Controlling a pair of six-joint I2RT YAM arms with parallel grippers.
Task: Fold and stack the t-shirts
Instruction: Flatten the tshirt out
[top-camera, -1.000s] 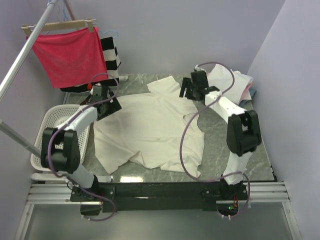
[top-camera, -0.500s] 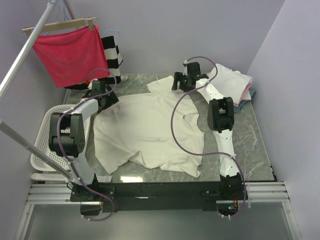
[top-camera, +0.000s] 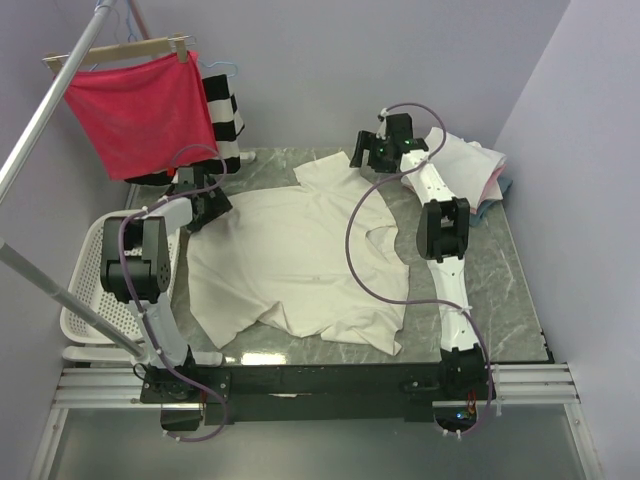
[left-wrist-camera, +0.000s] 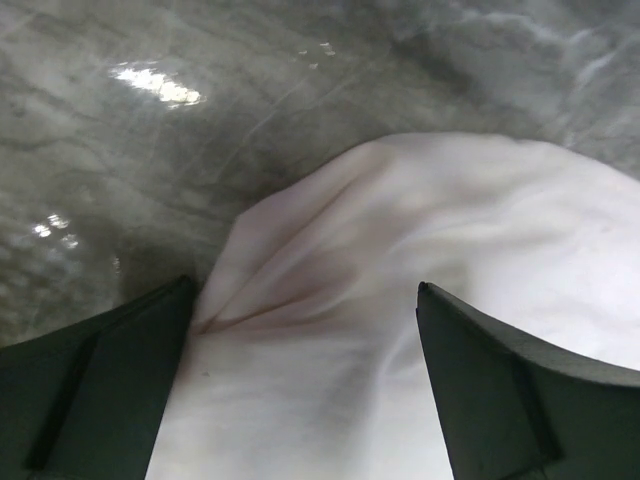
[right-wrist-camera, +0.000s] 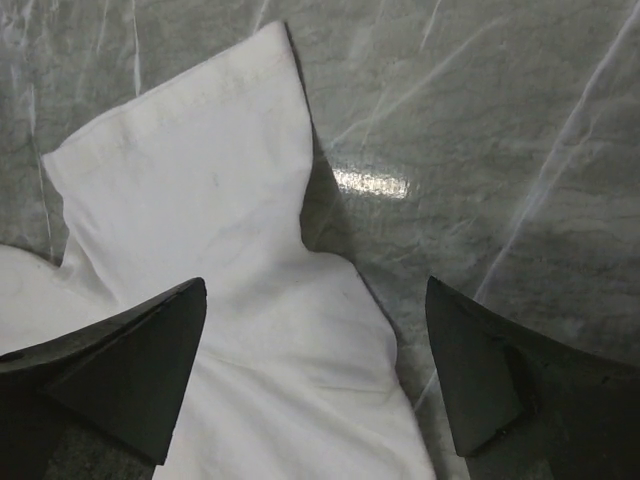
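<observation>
Flattening the cream t-shirt (top-camera: 300, 255), I judge (no fold yet). My left tool (left-wrist-camera: 305, 300) and right tool (right-wrist-camera: 315, 290) gape empty; next, pinch it beneath each.

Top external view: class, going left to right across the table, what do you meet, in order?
White laundry basket → left gripper → spread cream t-shirt → right gripper → stack of folded t-shirts.

I get bright, even light. Glare sits on the desk (left-wrist-camera: 400, 60) at eleven o'clock in my soft left wrist view.
</observation>
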